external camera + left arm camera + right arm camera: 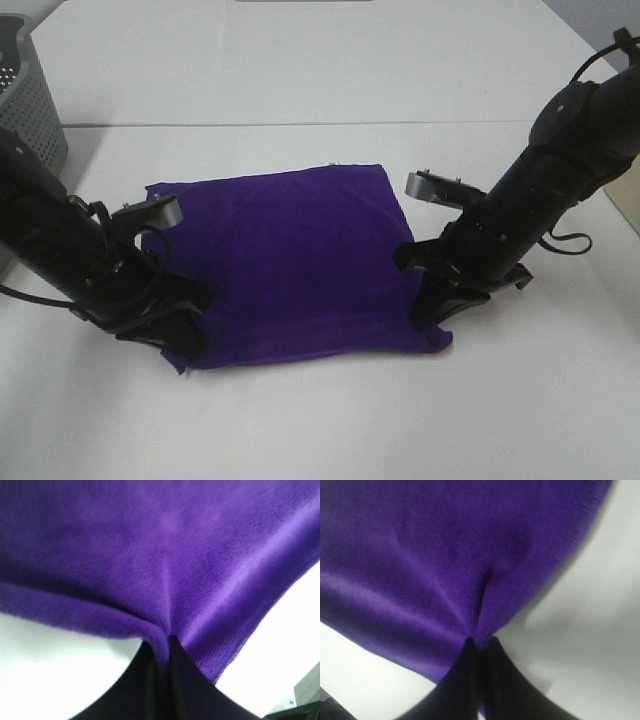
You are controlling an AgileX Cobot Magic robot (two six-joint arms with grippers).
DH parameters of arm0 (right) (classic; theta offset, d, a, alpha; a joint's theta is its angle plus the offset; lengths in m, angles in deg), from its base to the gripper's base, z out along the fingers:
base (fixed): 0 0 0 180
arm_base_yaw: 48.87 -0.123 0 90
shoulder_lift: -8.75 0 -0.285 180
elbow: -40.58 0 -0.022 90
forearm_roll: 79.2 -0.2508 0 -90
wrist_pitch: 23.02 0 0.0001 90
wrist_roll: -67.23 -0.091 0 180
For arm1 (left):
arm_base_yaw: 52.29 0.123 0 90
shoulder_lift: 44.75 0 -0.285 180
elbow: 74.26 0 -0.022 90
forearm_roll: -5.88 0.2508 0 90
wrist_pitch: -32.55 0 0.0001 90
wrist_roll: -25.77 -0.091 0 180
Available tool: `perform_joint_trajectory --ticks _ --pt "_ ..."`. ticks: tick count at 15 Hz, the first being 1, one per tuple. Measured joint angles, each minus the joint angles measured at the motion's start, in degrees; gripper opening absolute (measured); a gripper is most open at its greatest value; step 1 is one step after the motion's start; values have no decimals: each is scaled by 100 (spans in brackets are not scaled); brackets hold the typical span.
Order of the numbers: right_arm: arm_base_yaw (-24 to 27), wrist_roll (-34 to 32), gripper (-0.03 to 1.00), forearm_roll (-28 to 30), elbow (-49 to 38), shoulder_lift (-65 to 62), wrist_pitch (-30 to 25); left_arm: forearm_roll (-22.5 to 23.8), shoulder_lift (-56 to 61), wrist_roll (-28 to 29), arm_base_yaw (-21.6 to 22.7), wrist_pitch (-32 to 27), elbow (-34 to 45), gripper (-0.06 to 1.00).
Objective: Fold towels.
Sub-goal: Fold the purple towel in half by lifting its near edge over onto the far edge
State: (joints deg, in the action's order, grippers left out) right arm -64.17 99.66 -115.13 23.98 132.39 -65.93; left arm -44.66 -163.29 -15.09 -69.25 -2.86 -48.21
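Note:
A purple towel lies flat on the white table, roughly square. My left gripper is at its near left corner and is shut on the towel's edge; the left wrist view shows the cloth pinched into a fold between the black fingers. My right gripper is at the near right corner and is shut on the towel too; the right wrist view shows the cloth puckered between its fingers. Both corners sit low, near the table.
A grey perforated basket stands at the far left. The white table runs in front of the towel, and a seam crosses it behind the towel.

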Motion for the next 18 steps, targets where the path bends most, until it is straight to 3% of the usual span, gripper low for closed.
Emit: perform_joint_trajectory --ticks 4,8,14,18 --pt "0 -40 1 0 688 -384 -23 46 579 86 0 160 -201 0" --pt "0 -160 1 52 1965 -86 -17 132 539 86 0 940 -1008 0" --pt "0 -773 1 573 4160 1261 -46 407 -653 86 17 1381 -2338 0" --pt "0 -951 1 894 4423 1667 29 401 -1094 86 309 1392 -2951 0"
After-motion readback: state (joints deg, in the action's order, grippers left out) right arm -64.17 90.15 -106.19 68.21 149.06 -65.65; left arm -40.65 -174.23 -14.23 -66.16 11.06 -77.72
